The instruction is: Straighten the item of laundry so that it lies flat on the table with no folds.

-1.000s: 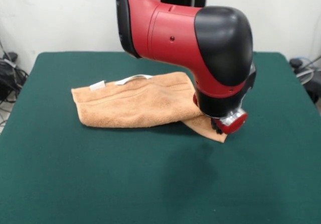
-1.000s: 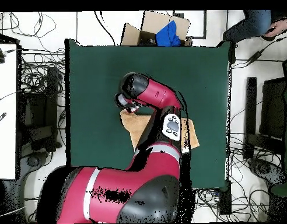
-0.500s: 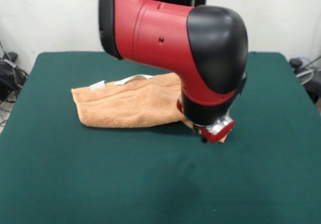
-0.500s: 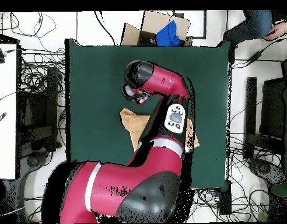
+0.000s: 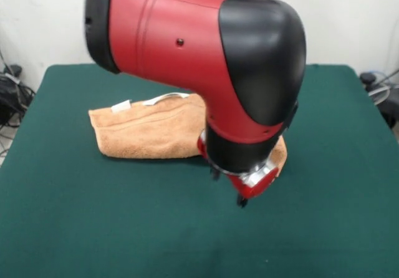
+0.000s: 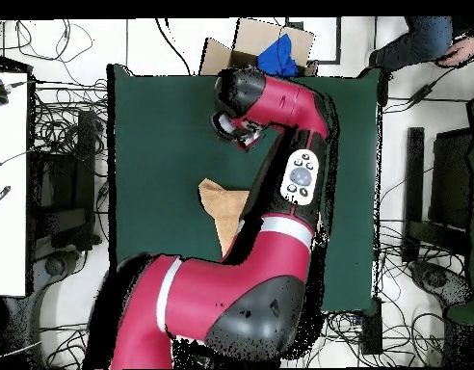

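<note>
The item of laundry (image 5: pixel 149 131), an orange-tan towel, lies folded over on the green table (image 5: pixel 62 228), with white tags along its far edge. One towel corner (image 5: pixel 280 155) shows to the right of the arm. My gripper (image 5: pixel 240 198) hangs low over bare table just in front of the towel, and no cloth shows under it. In the overhead view the arm hides most of the towel (image 6: pixel 219 200), and the gripper (image 6: pixel 235 129) sits over green table (image 6: pixel 154 116) beyond it.
A cardboard box (image 6: pixel 265 43) holding something blue stands just past one table edge. A person's arm (image 6: pixel 429 39) shows at the upper right corner. Cables cover the floor around the table, and a white bench (image 6: pixel 10 173) stands at the left.
The arm has swung out from the towel's corner, with the gripper now over bare table in front of the towel. The towel's main folded part has not moved.
</note>
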Action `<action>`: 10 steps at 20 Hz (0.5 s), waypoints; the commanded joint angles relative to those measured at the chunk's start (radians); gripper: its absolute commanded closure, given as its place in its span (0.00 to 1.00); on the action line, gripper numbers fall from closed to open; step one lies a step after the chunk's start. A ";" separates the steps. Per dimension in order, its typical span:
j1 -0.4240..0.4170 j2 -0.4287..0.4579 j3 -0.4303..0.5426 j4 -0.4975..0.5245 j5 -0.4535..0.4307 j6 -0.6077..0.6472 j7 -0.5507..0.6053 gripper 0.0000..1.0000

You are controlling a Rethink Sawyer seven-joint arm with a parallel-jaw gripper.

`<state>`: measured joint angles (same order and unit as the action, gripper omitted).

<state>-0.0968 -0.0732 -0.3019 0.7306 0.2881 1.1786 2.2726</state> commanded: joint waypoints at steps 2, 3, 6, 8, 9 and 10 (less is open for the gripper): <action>-0.054 0.134 -0.038 -0.328 -0.023 0.158 0.127 0.00; -0.061 0.142 -0.043 -0.360 -0.014 0.197 0.123 0.00; -0.067 0.146 -0.046 -0.395 0.011 0.277 0.122 0.00; -0.067 0.129 -0.038 -0.384 0.016 0.308 0.121 0.00; -0.066 0.118 -0.037 -0.383 0.020 0.339 0.122 0.00; -0.065 0.113 -0.037 -0.384 0.020 0.351 0.124 0.00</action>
<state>-0.1586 0.0299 -0.3326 0.4020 0.2930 1.3443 2.2726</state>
